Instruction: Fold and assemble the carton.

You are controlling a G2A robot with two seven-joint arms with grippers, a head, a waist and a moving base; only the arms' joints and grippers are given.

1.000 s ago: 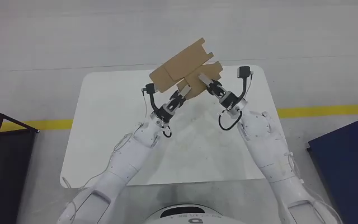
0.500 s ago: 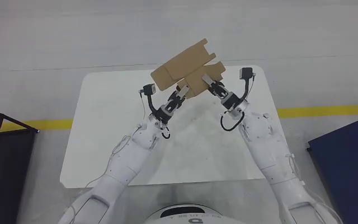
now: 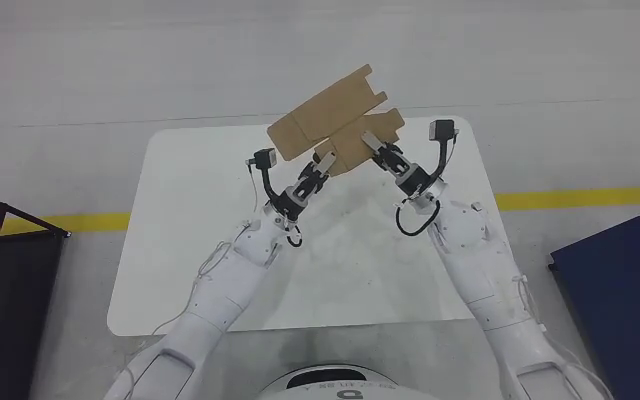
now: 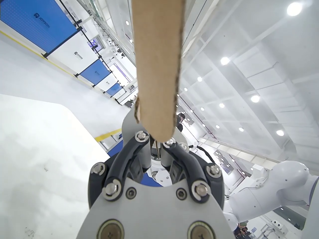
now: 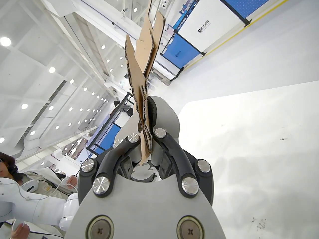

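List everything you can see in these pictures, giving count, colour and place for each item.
carton: one, brown, held up over the table's far edge
table: one, white, beneath both arms
floor line: one, yellow, on the floor either side of the table
panel: one, dark blue, on the floor to the table's right
left hand: one, grey and black, shut on the carton
right hand: one, grey and black, shut on the carton

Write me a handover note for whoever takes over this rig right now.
Left tool: shut on the near edge of the carton.
Right tool: shut on the same edge, beside it.
The carton is held in the air over the far side of the table, flattened, not opened.
Done: carton gripped by both arms, off the table.
Left: open it into a box, fold and close the flaps.
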